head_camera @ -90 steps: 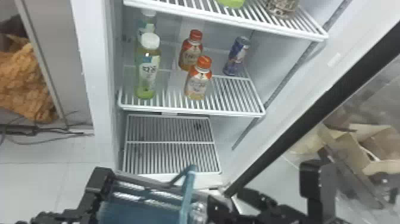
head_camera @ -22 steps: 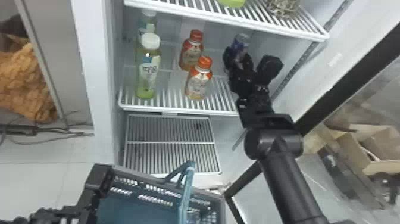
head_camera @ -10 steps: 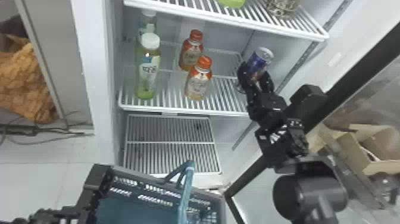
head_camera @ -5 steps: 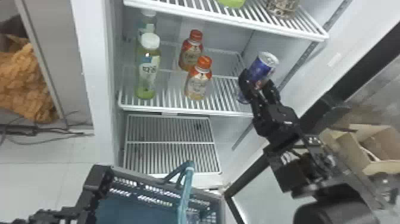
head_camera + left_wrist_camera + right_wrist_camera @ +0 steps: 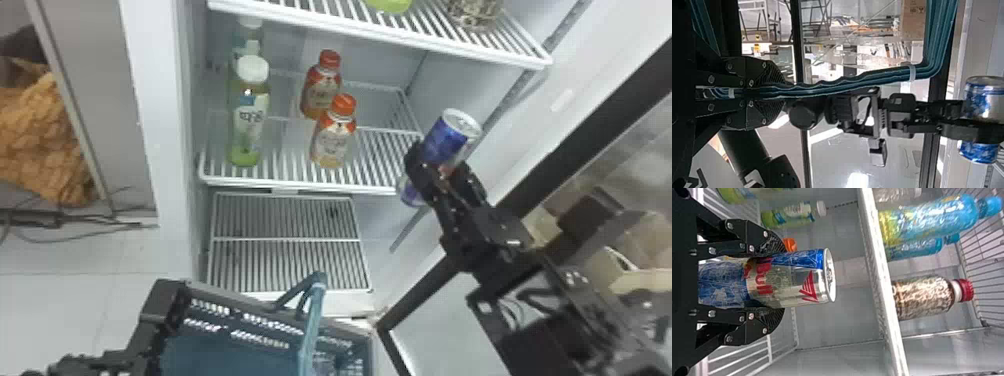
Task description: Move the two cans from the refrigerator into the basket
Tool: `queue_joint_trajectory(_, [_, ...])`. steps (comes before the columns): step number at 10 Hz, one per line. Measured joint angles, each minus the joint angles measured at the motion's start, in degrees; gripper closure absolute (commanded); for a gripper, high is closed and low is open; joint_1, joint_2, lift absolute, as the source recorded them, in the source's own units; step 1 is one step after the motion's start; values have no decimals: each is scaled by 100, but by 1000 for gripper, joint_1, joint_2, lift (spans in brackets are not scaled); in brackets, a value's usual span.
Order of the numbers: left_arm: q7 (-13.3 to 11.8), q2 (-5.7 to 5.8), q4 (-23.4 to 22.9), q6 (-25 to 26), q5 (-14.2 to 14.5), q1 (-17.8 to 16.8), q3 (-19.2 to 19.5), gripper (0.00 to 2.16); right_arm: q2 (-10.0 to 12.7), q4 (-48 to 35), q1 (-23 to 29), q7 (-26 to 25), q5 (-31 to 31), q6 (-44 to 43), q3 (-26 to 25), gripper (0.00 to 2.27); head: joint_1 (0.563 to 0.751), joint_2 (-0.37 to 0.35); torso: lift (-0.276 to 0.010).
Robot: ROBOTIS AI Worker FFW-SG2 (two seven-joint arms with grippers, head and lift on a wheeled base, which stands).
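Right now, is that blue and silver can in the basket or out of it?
Out of it: the right gripper holds the can up near a fridge shelf, and the basket is lower down.

We read "Bull" in red on the blue-and-silver can, with a red striped emblem nearer its lid. Dark characters mark the labels of the front white-capped bottle and the front orange-capped bottle, too blurred for us to read. Small printed marks on a cardboard box are likewise illegible to us.
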Motion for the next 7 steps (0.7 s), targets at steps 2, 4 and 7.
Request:
queue_joint_trajectory(2, [-2,0,0,0,0,39,25,1210,154,-727,595,38,-333,556,-189,762,695,-350,-266])
queue_joint_trajectory(4, [0,-8,0,0,0,67,30,1208,195,-1339,1134,65,-565,1122,-275,762,695,-350,-266])
queue_joint_trajectory(7, [0,-9,0,0,0,57,24,1208,161,-1850,1556,205,-828,1901,-407,762,695,-350,-266])
